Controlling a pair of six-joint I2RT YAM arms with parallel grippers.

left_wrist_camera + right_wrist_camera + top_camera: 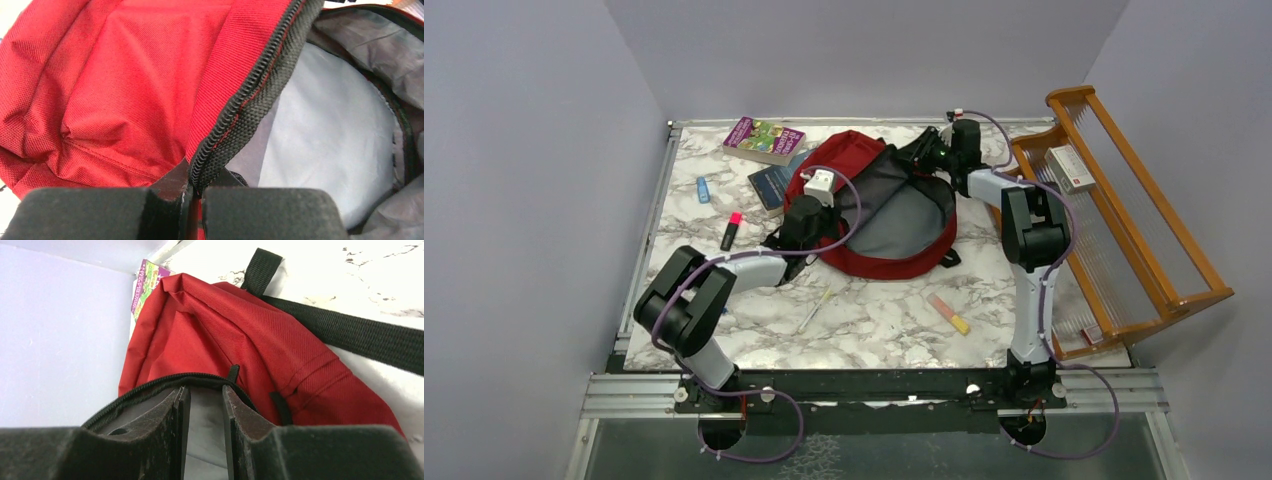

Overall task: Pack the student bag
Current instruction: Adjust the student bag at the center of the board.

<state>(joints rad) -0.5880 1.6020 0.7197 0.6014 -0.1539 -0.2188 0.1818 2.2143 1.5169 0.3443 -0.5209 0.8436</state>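
While the left gripper (194, 192) clamps shut on the black zipper edge (240, 115) at the near-left rim of the student bag (879, 262), which lies open mid-table, the right gripper (202, 395) is part open at its far-right rim.

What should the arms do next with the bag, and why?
Probably raise the left gripper a little to pull the mouth wider. It is shut on the bag at the zipper rim, and the right gripper sits at the far rim. Only grey lining shows inside, while the book and marker lie outside.
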